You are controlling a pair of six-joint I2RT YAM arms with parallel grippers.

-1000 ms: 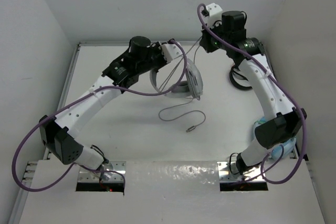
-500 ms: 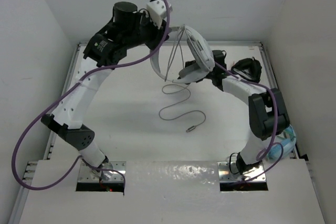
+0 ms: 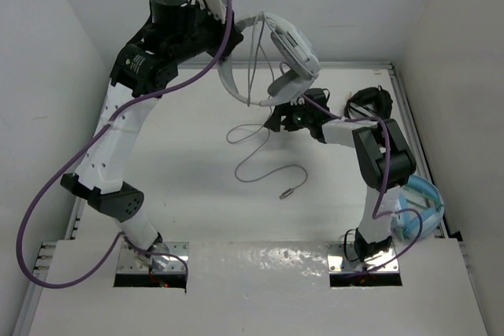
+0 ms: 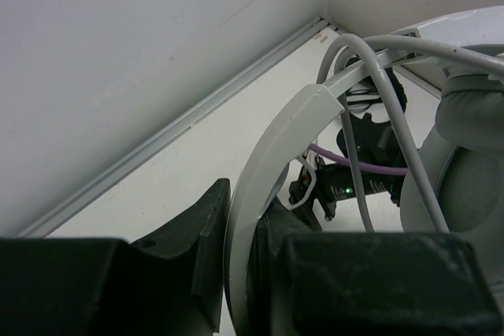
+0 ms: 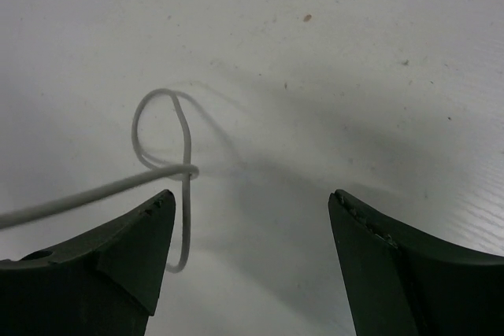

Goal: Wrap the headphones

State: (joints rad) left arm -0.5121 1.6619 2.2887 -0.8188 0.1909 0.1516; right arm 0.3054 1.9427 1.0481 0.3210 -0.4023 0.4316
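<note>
The left gripper (image 4: 246, 261) is pressed together on the headband (image 4: 272, 155) of the headphones (image 3: 293, 51) and holds them raised above the far edge of the table (image 3: 181, 210), near its middle. This grip is judged to serve two purposes: it leaves the earcups (image 3: 298, 54) hanging free, and it lets the cable (image 3: 264, 169) drop away from the body so that it can be gathered. From the headphones the cable falls in loose strands and trails toward the near edge, ending in the plug (image 3: 290, 191), which lies on the table at about its centre. The right gripper (image 5: 252, 210) sits low over the table just below the suspended earcups, with its jaws spread and nothing between the pads. In the right wrist view a small loop of the cable lies just beside one finger (image 5: 126, 249), at the edge of the gap, and one strand crosses that fingertip. Contact cannot be confirmed. The position suggests the right gripper is set to take the cable near its upper run. The wrap itself is not yet begun. The black headphones (image 3: 370, 102) rest near the far right corner and the light blue headphones (image 3: 416, 208) near the right edge, both well apart from the work.
</note>
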